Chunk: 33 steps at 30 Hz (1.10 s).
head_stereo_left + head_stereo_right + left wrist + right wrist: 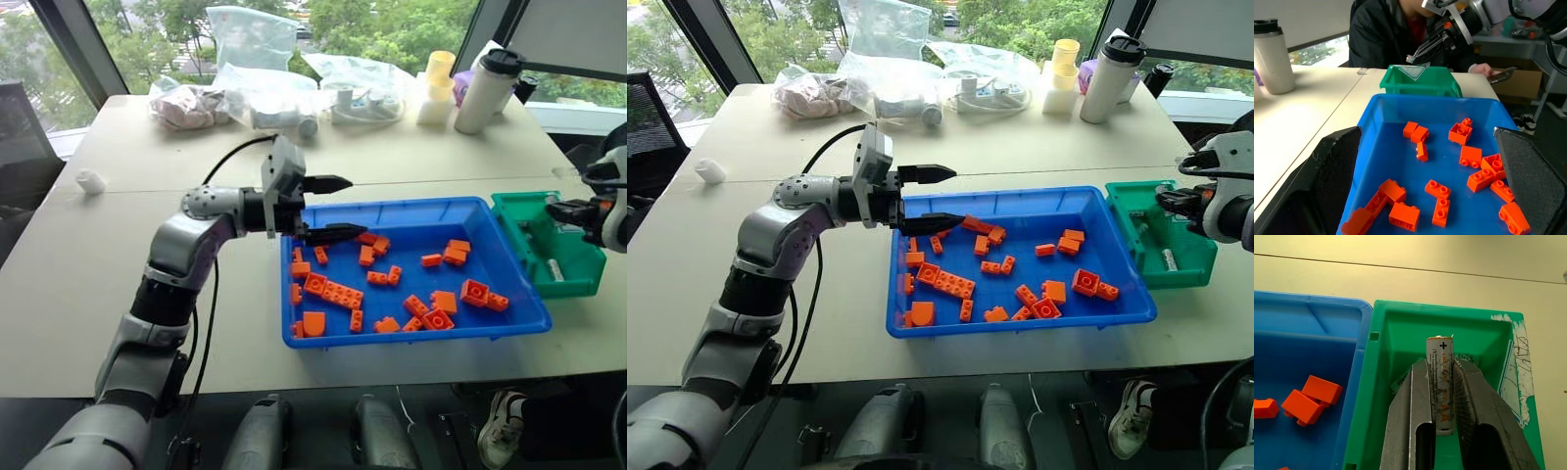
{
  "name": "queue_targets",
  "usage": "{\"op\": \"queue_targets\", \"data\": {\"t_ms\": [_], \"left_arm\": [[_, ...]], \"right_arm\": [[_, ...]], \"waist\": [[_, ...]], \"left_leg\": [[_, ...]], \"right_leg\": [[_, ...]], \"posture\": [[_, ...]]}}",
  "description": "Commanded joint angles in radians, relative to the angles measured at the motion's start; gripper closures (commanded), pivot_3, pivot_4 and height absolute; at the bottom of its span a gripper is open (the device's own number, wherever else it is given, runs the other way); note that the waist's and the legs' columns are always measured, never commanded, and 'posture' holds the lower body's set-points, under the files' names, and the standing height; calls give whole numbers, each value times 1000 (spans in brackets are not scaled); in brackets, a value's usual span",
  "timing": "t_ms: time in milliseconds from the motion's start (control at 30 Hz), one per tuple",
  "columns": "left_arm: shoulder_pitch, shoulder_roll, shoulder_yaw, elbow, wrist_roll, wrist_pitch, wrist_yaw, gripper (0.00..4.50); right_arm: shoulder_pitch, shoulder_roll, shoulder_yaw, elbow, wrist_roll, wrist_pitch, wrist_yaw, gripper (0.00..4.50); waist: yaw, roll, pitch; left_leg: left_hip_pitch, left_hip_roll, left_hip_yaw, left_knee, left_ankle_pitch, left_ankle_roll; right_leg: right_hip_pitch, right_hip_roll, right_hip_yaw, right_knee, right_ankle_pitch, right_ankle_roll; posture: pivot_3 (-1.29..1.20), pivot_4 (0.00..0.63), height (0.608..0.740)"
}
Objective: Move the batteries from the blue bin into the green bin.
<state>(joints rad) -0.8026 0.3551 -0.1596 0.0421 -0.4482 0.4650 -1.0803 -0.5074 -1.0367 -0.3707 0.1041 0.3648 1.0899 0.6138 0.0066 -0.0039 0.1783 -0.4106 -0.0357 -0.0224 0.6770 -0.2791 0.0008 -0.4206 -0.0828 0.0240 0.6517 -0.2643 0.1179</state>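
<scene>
While the right gripper (1440,396) hangs above the green bin (1396,347), its two fingers are clamped on a battery (1440,382), which stands lengthwise between them with its tip poking out past the fingertips. That battery's label shows a black plus sign near the tip and the letters "AA" lower down; a line of smaller print runs along it, too fine to read. Another battery (1169,259) lies on the floor of the green bin, and scuffed white marks run along that bin's rim. It sits at the right edge of the table (88,264), just beside the right end of the blue bin (411,209), which holds many orange bricks (333,291) scattered across its floor. At the blue bin's left end the left gripper (333,208) points level across it, fingers wide apart with nothing between them, the lower finger (338,232) over the bin's far-left corner. Along the table's far edge stand a white flask with a black lid (487,90) and some clear plastic bags (255,69). A person in a dark jacket (1381,34) sits beyond the table's right edge.
</scene>
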Motion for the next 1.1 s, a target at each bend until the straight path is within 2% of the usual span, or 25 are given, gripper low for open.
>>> {"op": "queue_targets", "data": {"t_ms": [33,233,267,333,567,667,833,967,1100], "left_arm": [[-47,-14,-20,51,42,-75,-20,0],[-64,-22,-17,93,61,-109,-34,0],[-64,-20,-15,93,63,-111,-36,0],[-61,-14,-11,93,68,-113,-36,0],[-36,52,11,57,68,-99,-44,0],[58,223,95,-55,61,-23,-32,0],[250,406,216,-277,-7,146,14,0],[376,445,333,-412,-83,294,115,0],[458,421,400,-495,-137,377,208,0]], "right_arm": [[-19,8,-26,23,-11,-37,-30,4489],[-21,7,-19,39,-14,-55,-47,1570],[-22,8,-20,40,-16,-58,-52,860],[-22,5,-20,39,-16,-74,-50,18],[9,9,-31,-53,50,-161,54,18],[168,13,-150,-272,152,-220,209,18],[372,58,-341,-409,237,-243,293,18],[482,57,-361,-442,315,-198,373,18],[493,56,-323,-421,327,-228,387,18]], "waist": [[0,0,0],[-1,0,0],[-1,0,0],[-1,0,0],[-2,0,0],[-9,0,0],[-16,0,0],[-9,0,0],[-8,0,0]], "left_leg": [[0,0,0,0,0,0],[0,0,0,0,0,0],[0,0,0,0,0,0],[0,0,0,1,0,0],[0,0,0,1,0,1],[0,1,-1,0,-1,2],[0,1,-3,-1,-1,2],[4,1,-6,2,-3,3],[6,0,-6,3,-3,4]], "right_leg": [[0,0,0,0,0,0],[0,0,0,0,0,0],[0,0,0,0,0,0],[0,0,0,0,0,0],[0,0,0,0,0,0],[0,1,0,0,0,0],[1,1,0,-1,0,0],[10,0,-2,-4,0,0],[12,-1,-2,-5,0,0]], "posture": [[0,150,740],[0,150,740],[0,150,740],[0,150,740],[0,150,740],[0,150,740],[0,150,740],[0,150,740],[0,150,740]]}}
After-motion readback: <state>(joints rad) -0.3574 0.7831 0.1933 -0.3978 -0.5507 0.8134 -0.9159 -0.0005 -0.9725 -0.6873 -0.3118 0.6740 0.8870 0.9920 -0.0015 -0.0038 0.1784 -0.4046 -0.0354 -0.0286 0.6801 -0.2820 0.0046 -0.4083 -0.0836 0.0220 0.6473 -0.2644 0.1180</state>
